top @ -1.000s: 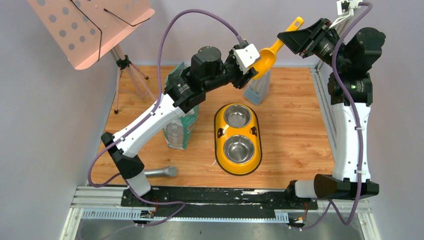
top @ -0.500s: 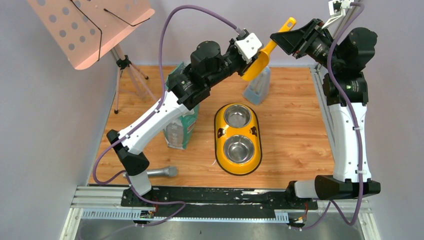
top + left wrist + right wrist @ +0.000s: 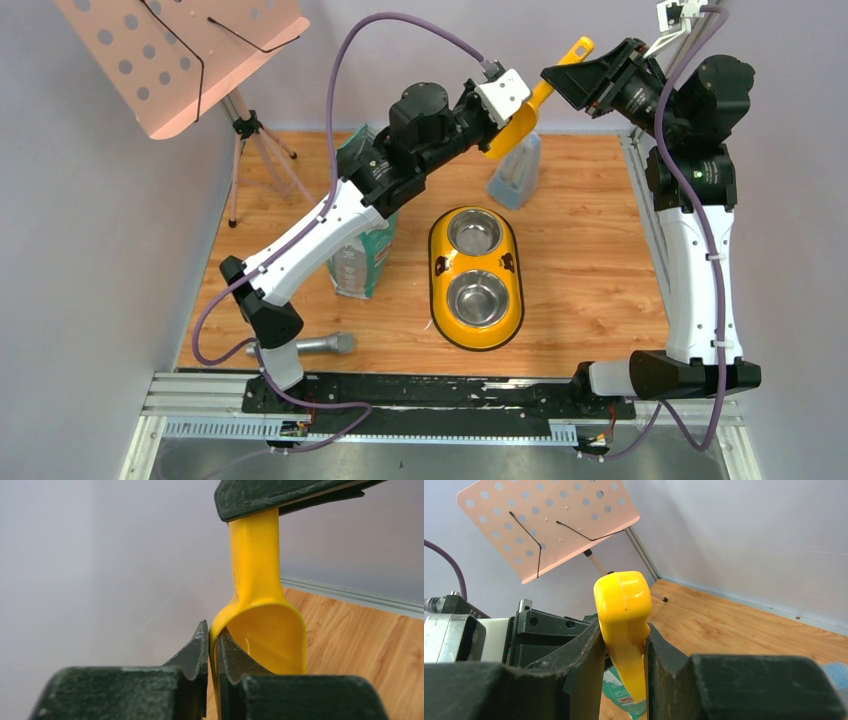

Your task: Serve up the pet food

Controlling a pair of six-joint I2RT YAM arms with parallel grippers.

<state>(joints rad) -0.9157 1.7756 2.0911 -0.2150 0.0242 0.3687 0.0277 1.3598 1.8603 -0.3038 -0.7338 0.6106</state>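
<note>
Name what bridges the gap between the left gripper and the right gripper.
A yellow scoop: the left gripper pinches its bowl wall, the right gripper clamps its handle. Both wrist views show it, the top view too.

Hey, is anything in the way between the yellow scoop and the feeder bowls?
Nothing visible blocks it. The yellow scoop, clamped by the left gripper and right gripper, hangs over a translucent container just behind the feeder, whose two steel bowls lie open. The scoop looks empty.
</note>
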